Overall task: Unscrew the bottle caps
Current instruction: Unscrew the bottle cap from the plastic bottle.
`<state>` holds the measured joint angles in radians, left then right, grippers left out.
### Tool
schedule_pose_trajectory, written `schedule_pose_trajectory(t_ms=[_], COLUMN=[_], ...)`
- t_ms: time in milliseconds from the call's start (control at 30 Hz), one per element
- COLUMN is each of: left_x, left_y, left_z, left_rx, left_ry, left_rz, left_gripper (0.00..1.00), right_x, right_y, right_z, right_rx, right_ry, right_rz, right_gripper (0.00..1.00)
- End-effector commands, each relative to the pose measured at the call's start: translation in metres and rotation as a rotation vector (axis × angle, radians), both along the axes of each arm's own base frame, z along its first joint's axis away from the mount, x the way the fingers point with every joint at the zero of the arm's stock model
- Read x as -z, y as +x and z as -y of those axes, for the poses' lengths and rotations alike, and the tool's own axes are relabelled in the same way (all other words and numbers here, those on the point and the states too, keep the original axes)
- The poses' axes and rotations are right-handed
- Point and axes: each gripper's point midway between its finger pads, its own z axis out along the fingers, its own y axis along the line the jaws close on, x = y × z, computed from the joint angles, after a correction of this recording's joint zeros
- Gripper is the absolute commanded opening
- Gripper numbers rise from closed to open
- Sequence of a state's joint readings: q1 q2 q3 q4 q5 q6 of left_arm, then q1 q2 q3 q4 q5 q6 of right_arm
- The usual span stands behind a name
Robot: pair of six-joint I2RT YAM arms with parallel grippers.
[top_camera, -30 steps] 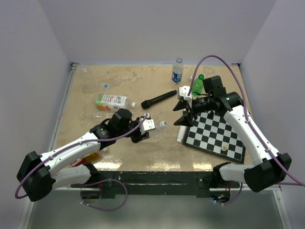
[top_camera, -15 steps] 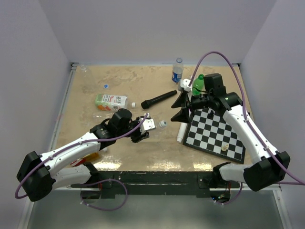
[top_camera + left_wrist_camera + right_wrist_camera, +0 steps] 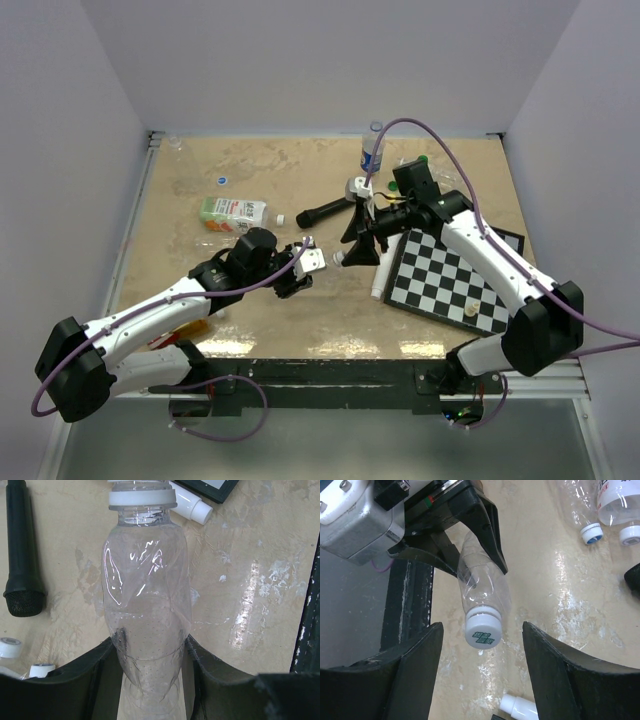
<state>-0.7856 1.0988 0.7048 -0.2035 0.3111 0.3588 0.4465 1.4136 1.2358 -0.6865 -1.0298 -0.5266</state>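
Observation:
My left gripper (image 3: 300, 270) is shut on the lower body of a clear empty bottle (image 3: 318, 262) and holds it nearly level above the table, neck toward the right arm. In the left wrist view the bottle (image 3: 145, 590) fills the gap between the fingers (image 3: 100, 670) of the gripper (image 3: 150, 652). Its white cap (image 3: 482, 632) with green print is on the neck. My right gripper (image 3: 356, 240) is open. In the right wrist view the gripper (image 3: 482, 630) has one finger on each side of the cap, neither touching it.
A black microphone (image 3: 330, 208) lies behind the grippers. A chessboard (image 3: 450, 275) with a white tube (image 3: 382, 275) at its left edge lies to the right. A blue-labelled bottle (image 3: 372, 150) stands at the back. A labelled bottle (image 3: 232, 212) lies at the left.
My right gripper has moved left and down from above the chessboard's corner and now straddles the held bottle's cap. The left arm and the bottle have stayed put.

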Motion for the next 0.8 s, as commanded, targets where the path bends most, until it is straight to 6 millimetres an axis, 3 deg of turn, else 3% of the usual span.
schedule_pose_trajectory(t_ms=[0,433,767], left_x=[-0.01,-0.011,-0.011], left_y=[0.005,0.009,0.013], left_z=[0.002,-0.001,-0.004], left_rx=[-0.014,-0.04,-0.065], left_ry=[-0.03,-0.022,-0.013], left_rz=[0.029,0.042,0.05], left_gripper=[0.01,0.0,0.0], right_x=[-0.001,0.009,0.014], right_y=[-0.001,-0.001,-0.004], right_z=[-0.003,-0.008,-0.012], right_rx=[0.005,0.006,-0.007], right_ry=[-0.003,-0.041,-0.057], right_rz=[0.007,0.002,-0.004], right_gripper=[0.68,0.59,0.43])
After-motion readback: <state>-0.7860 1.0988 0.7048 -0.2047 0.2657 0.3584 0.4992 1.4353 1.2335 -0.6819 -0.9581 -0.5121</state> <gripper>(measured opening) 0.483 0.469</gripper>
